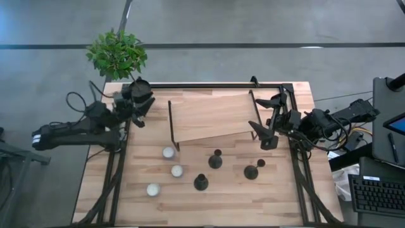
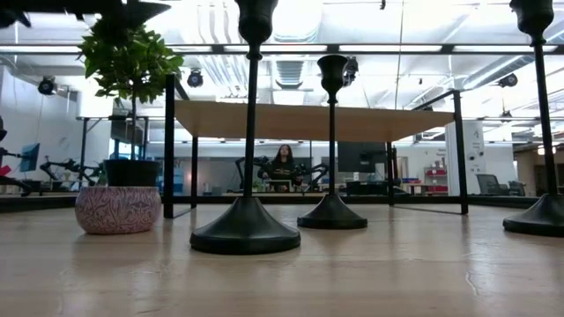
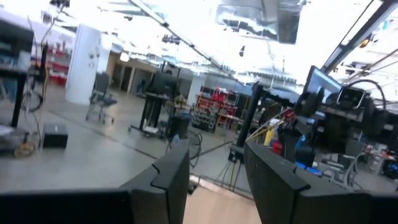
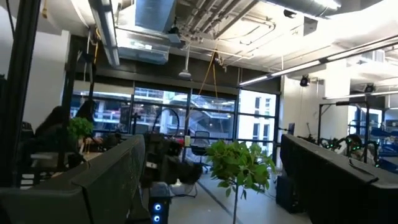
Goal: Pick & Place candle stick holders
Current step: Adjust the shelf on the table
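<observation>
Three candle stick holders [image 1: 216, 159] [image 1: 200, 182] [image 1: 252, 170] are seen upright on the table [image 1: 278, 196], near of the raised wooden shelf [image 1: 212, 117], well apart from both arms. The left gripper [image 3: 214, 186] is moving at the far-left edge, fingers apart, nothing held. The right gripper [image 4: 211, 186] is parked at the right edge, spread wide, empty.

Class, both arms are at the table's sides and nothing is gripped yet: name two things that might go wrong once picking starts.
1. The three holders have thin stems and stand close together, so reaching for one may topple another.
2. The squat white objects beside them may slide if bumped.

The left gripper and right gripper are open and empty.
</observation>
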### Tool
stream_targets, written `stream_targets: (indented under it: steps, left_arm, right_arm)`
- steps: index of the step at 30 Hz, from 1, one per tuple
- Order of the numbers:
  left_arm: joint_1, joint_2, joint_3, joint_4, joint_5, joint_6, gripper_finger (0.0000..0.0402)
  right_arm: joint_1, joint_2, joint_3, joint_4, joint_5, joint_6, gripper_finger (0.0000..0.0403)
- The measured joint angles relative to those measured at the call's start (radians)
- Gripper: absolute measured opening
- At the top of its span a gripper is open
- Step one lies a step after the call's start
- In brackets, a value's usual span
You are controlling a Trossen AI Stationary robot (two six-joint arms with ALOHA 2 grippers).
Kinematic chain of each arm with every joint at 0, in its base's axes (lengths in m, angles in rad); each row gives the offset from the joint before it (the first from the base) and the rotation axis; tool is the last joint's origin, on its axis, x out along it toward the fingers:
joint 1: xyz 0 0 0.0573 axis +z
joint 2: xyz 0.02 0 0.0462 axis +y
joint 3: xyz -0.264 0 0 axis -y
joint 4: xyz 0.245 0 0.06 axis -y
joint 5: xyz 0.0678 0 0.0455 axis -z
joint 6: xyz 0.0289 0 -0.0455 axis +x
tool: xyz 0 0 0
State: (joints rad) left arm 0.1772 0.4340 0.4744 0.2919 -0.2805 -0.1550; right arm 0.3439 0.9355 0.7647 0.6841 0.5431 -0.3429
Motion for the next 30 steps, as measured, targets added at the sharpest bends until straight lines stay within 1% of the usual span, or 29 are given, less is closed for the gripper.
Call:
stream_targets:
  steps: [2,5,8,11,14,17,19,21,24,27,29,30]
  left_arm:
    - [0.0,0.0,0.039,-0.055,0.018,0.054,0.0149]
    - [0.0,0.003,0.106,-0.211,0.03,0.105,0.0149]
    - [0.0,0.007,0.207,-0.426,0.047,0.1,0.0149]
    - [0.0,0.029,0.311,-0.646,0.087,0.079,0.0149]
    - [0.0,0.057,0.387,-0.776,0.132,0.053,0.0149]
    - [0.0,0.085,0.439,-0.819,0.195,0.013,0.0149]
    - [0.0,0.099,0.455,-0.824,0.242,-0.038,0.0149]
    - [0.0,0.109,0.462,-0.825,0.27,-0.082,0.0149]
    - [0.0,0.111,0.463,-0.826,0.302,-0.158,0.0149]
    - [0.0,0.106,0.464,-0.824,0.306,-0.212,0.0149]
    - [0.0,0.105,0.467,-0.81,0.304,-0.246,0.0149]
    - [0.0,0.104,0.469,-0.797,0.299,-0.27,0.0149]
  right_arm:
    - [0.0,0.001,0.0,0.0,0.0,-0.005,0.0366]
    - [0.0,0.002,0.0,0.0,0.0,0.002,0.0366]
    - [0.0,0.002,0.0,0.0,0.0,0.006,0.0366]
    - [0.0,0.002,0.0,0.0,0.0,-0.005,0.0366]
    - [0.0,0.003,0.0,0.0,0.0,0.0,0.0366]
    - [0.0,0.003,0.0,0.001,0.0,0.001,0.0366]
    - [0.0,0.003,0.0,0.003,-0.001,0.003,0.0366]
    - [0.0,0.006,0.0,0.009,-0.004,0.04,0.0366]
    - [0.0,0.013,0.0,0.038,-0.027,0.169,0.0366]
    - [0.0,0.018,0.0,0.079,-0.053,0.369,0.0366]
    - [0.0,0.01,0.0,0.074,-0.112,0.482,0.0366]
    - [0.0,0.005,0.0,0.074,-0.166,0.509,0.0366]
